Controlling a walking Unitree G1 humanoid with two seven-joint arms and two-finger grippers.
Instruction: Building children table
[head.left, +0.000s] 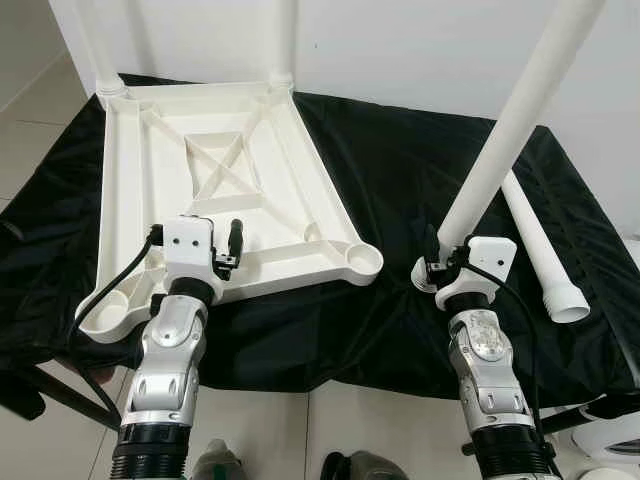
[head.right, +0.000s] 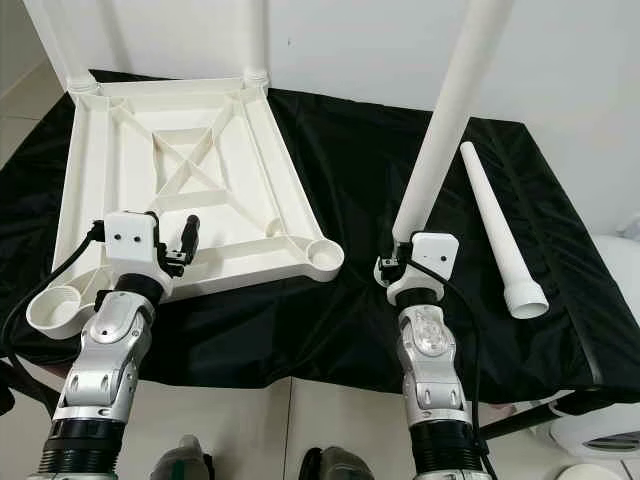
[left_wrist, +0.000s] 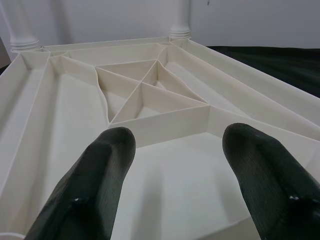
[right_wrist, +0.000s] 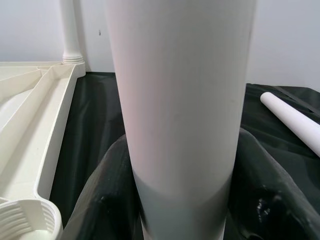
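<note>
A white plastic tabletop (head.left: 215, 175) lies upside down on the black-covered table, two legs (head.left: 283, 40) standing in its far corner sockets. Its near right socket (head.left: 361, 259) and near left socket (head.left: 105, 305) are unfilled. My left gripper (head.left: 232, 245) hovers open over the near edge of the tabletop (left_wrist: 165, 100), its fingers (left_wrist: 102, 170) apart with nothing between them. My right gripper (head.left: 440, 262) is shut on a white table leg (head.left: 510, 120), held upright and leaning right, to the right of the tabletop. In the right wrist view the leg (right_wrist: 180, 100) stands between the fingers (right_wrist: 107, 195).
A further white leg (head.left: 540, 245) lies loose on the black cloth (head.left: 400, 170) at the right. A white wall stands close behind the table. Tiled floor and dark items show below the table's near edge.
</note>
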